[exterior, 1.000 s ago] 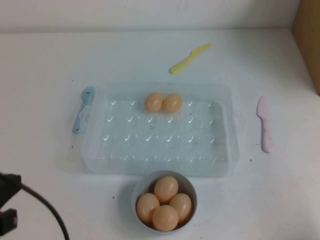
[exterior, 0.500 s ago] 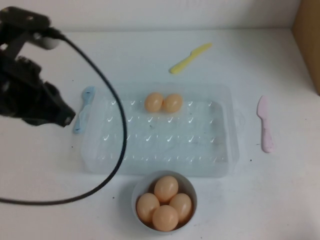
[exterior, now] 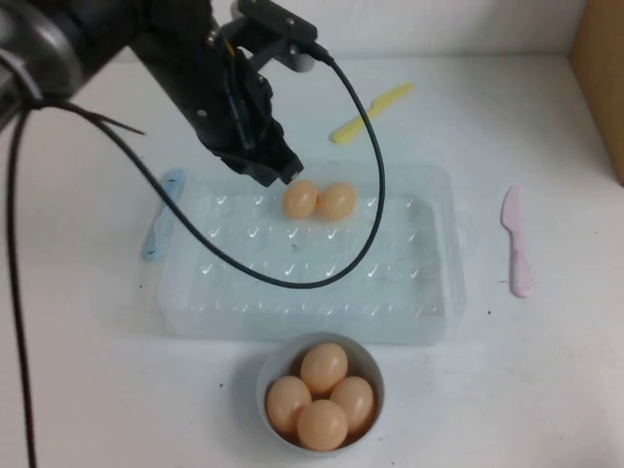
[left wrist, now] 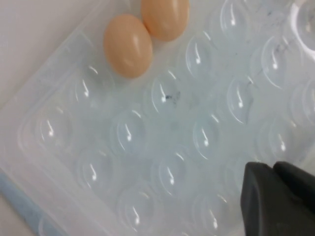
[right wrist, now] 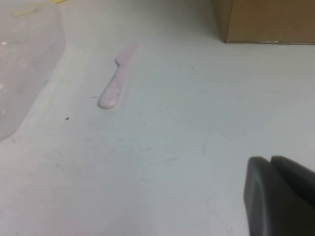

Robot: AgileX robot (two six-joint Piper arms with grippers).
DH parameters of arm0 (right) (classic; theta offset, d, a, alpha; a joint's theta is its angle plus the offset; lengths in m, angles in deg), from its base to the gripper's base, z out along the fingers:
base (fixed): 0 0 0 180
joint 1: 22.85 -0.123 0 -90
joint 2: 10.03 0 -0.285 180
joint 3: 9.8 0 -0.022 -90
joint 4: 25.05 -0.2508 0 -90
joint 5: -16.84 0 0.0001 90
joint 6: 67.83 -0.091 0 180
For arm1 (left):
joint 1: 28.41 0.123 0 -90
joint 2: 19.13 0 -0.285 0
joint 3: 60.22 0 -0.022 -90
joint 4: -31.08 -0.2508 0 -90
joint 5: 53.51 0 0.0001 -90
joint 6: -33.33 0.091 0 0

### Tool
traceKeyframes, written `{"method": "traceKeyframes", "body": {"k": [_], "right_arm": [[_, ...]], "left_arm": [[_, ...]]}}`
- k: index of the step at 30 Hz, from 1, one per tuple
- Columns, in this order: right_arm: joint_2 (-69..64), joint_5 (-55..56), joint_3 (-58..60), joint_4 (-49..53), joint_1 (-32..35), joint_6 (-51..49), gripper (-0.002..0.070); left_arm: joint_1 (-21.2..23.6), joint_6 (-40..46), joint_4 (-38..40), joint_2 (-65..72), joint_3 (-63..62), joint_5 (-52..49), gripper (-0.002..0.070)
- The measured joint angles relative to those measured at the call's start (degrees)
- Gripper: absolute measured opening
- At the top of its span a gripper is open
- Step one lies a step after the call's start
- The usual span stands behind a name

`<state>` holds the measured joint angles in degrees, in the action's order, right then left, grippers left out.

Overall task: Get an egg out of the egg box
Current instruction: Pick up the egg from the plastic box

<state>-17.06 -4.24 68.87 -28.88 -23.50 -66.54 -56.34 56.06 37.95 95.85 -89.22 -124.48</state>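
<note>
The clear plastic egg box point(exterior: 429, 312) lies mid-table. Two peach-tan eggs sit side by side in its far row, the left egg point(exterior: 300, 199) and the right egg point(exterior: 337, 201). My left gripper point(exterior: 283, 175) hangs over the box's far left part, just left of and behind the left egg, fingers together and empty. In the left wrist view its fingers point(left wrist: 273, 169) hover over empty dimples point(left wrist: 197, 132), apart from the eggs point(left wrist: 128, 45). My right gripper point(right wrist: 272, 164) is out of the high view, shut, over bare table.
A small pale bowl point(exterior: 370, 356) with several eggs stands in front of the box. A blue spoon point(exterior: 162, 214) lies left of it, a yellow knife point(exterior: 370, 112) behind, a pink knife point(exterior: 517, 244) to the right. A cardboard box point(exterior: 600, 78) stands far right. The left arm's cable point(exterior: 375, 195) loops over the box.
My left arm has swung from the lower left up and rightward, ending over the box's far left part beside the eggs. Eggs and box have not moved.
</note>
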Motion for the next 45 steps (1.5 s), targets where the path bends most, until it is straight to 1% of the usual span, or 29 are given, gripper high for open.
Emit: {"method": "traceKeyframes", "body": {"k": [2, 4, 6, 8, 10, 11, 14, 18, 21, 29, 31, 37, 42, 45], "right_arm": [[0.0, 0.0, 0.0, 0.0, 0.0, 0.0, -0.0018], [0.0, 0.0, 0.0, 0.0, 0.0, 0.0, -0.0018], [0.0, 0.0, 0.0, 0.0, 0.0, 0.0, -0.0018], [0.0, 0.0, 0.0, 0.0, 0.0, 0.0, -0.0018], [0.0, 0.0, 0.0, 0.0, 0.0, 0.0, -0.0018], [0.0, 0.0, 0.0, 0.0, 0.0, 0.0, -0.0018], [0.0, 0.0, 0.0, 0.0, 0.0, 0.0, -0.0018], [0.0, 0.0, 0.0, 0.0, 0.0, 0.0, -0.0018], [0.0, 0.0, 0.0, 0.0, 0.0, 0.0, -0.0018], [0.0, 0.0, 0.0, 0.0, 0.0, 0.0, -0.0018], [0.0, 0.0, 0.0, 0.0, 0.0, 0.0, -0.0018], [0.0, 0.0, 0.0, 0.0, 0.0, 0.0, -0.0018], [0.0, 0.0, 0.0, 0.0, 0.0, 0.0, -0.0018], [0.0, 0.0, 0.0, 0.0, 0.0, 0.0, -0.0018]], "left_arm": [[-0.59, 0.99, -0.88, 3.22, -2.51, 0.12, 0.0022], [-0.96, 3.55, -1.26, 5.87, -3.52, 0.63, 0.0084], [-1.08, 6.18, -1.35, 7.65, -3.88, 1.65, 0.0169], [-1.08, 7.74, -1.47, 9.24, -3.88, 3.33, 0.0284], [-1.08, 7.86, -1.48, 10.15, -3.88, 5.49, 0.0377], [-1.08, 7.64, -1.48, 10.59, -3.88, 6.81, 0.0412], [-1.08, 6.59, -1.37, 11.73, -3.97, 10.57, 0.0459], [-1.08, 5.36, -1.37, 13.58, -3.97, 14.59, 0.0473], [-1.08, 4.1, -1.37, 15.3, -3.97, 16.64, 0.0468], [-0.98, -0.61, -1.71, 17.88, -3.97, 19.47, 0.0391], [-0.87, -2.92, -2.33, 18.01, -3.97, 20.21, 0.0381], [0.47, -9.54, -4.27, 18.01, -3.97, 21.68, 0.0373], [0.85, -10.57, -4.36, 18.01, -3.97, 22.94, 0.0372], [0.85, -10.7, -2.92, 18.14, -3.97, 23.87, 0.0372]]}}
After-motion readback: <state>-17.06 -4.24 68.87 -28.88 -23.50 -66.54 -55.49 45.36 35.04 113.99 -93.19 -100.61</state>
